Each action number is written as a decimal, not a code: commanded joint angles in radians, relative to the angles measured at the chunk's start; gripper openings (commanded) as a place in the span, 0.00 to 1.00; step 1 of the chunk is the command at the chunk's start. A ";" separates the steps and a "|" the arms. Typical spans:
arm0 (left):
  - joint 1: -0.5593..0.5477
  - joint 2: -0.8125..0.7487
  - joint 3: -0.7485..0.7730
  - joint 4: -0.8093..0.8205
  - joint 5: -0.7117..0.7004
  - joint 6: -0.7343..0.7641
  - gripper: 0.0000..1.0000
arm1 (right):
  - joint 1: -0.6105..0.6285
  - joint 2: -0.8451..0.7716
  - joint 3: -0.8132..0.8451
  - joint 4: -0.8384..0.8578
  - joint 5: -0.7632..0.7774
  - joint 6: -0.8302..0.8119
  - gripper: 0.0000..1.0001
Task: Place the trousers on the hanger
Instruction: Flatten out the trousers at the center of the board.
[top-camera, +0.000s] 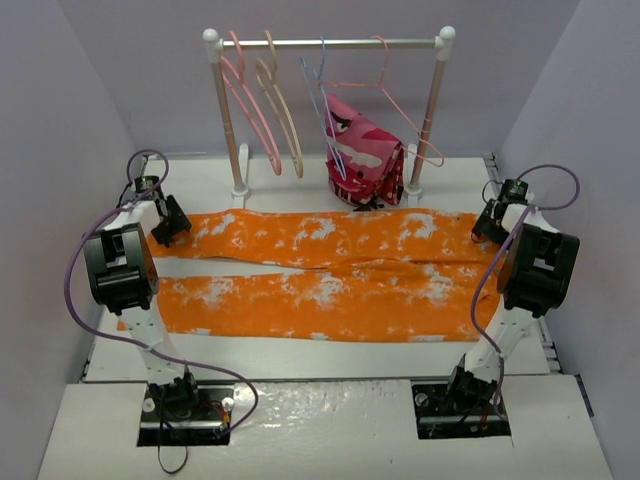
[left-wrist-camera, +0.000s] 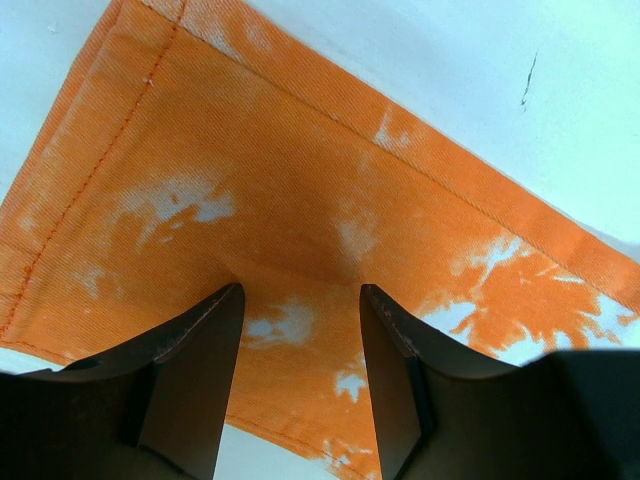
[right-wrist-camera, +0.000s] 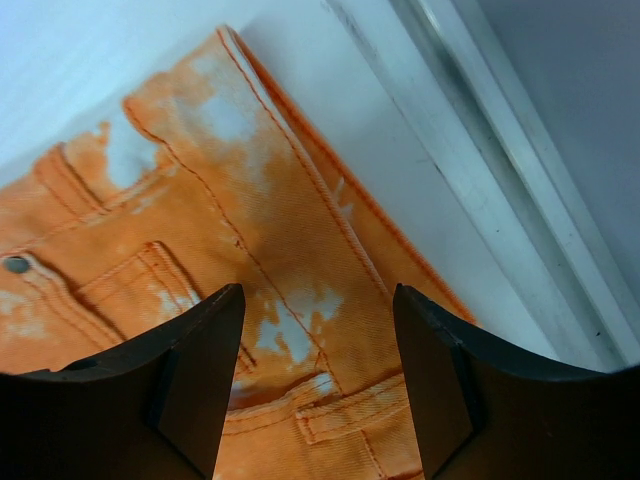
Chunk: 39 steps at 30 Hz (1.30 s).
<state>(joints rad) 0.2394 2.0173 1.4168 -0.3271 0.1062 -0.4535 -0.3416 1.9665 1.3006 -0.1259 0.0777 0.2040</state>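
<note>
The orange trousers (top-camera: 330, 235) with white blotches lie flat across the table, legs pointing left and waist at the right. The bright pink hanger (top-camera: 250, 112) hangs at the left end of the rack's rail. My left gripper (top-camera: 172, 222) is open, low over the far leg's cuff; in the left wrist view its jaws (left-wrist-camera: 300, 295) straddle the hemmed cloth (left-wrist-camera: 250, 170). My right gripper (top-camera: 490, 222) is open over the waist's far corner; in the right wrist view its jaws (right-wrist-camera: 318, 295) straddle the waistband and a belt loop (right-wrist-camera: 360, 405). Neither holds anything.
A white clothes rack (top-camera: 225, 110) stands at the back. It also carries a beige hanger (top-camera: 287, 125), a thin light-blue hanger (top-camera: 325, 110) and a thin pink hanger holding a pink-red camouflage garment (top-camera: 365, 155). Grey walls close in both sides. A raised table edge (right-wrist-camera: 500, 170) runs beside my right gripper.
</note>
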 joint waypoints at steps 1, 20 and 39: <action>0.008 0.071 -0.022 -0.093 0.005 -0.021 0.46 | -0.007 0.030 0.006 -0.008 -0.018 -0.002 0.49; 0.032 -0.003 -0.031 -0.071 0.023 -0.026 0.46 | -0.023 0.155 0.261 -0.054 0.037 0.013 0.11; -0.437 -0.763 -0.426 -0.134 0.028 -0.082 0.68 | 0.145 -0.298 -0.019 -0.093 -0.025 0.211 0.64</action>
<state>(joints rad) -0.0311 1.3934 1.0451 -0.4551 0.1359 -0.5133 -0.2186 1.7609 1.3539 -0.2329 0.0809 0.3387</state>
